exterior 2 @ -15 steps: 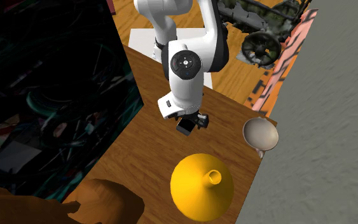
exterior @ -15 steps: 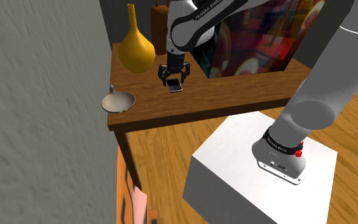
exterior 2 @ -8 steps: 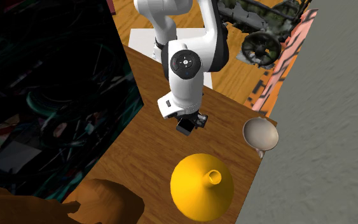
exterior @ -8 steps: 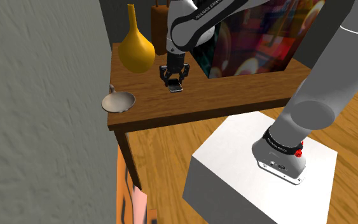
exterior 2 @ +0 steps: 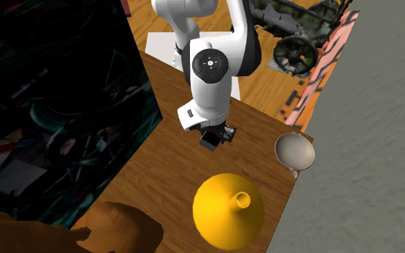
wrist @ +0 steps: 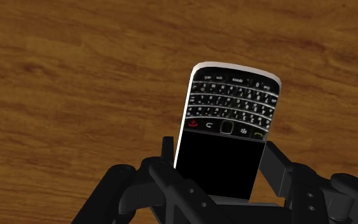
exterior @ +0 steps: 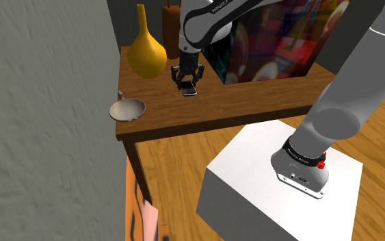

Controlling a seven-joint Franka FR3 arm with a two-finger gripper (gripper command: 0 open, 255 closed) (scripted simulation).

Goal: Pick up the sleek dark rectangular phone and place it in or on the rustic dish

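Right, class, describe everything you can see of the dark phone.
The phone is a black rectangular slab with rounded corners and a pale rim. Its blank dark screen lies nearest the gripper; a small-keyed keyboard and a row of buttons fill the far end. The black fingers clasp its two long sides. It sits over the wooden table; whether they touch is unclear.
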